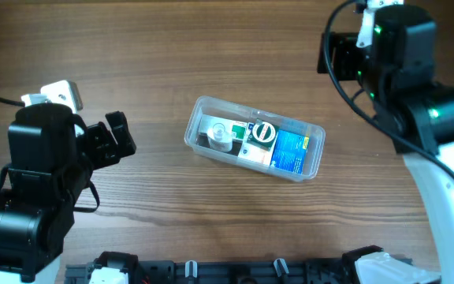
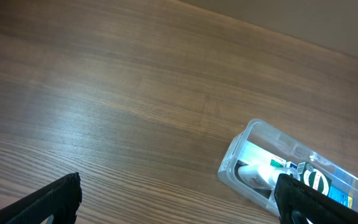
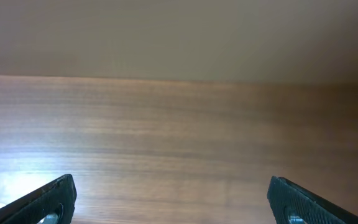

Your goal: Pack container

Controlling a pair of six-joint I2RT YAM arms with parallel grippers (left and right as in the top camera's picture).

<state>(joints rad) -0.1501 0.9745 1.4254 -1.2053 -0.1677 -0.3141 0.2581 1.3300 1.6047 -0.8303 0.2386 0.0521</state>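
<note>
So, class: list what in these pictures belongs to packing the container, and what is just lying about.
Job: clear container; blue box, white item and green-and-white round piece inside it; left gripper and right gripper, fingers apart.
Lying about: wooden table, black rail at its near edge.

The clear container lies mid-table, slightly askew, holding small packaged items

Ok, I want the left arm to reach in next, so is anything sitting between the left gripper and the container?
Nothing visible does. Only bare wooden table lies between the left gripper and the near end of the container, in both the overhead and left wrist views. The gripper is open and apart from it.
</note>
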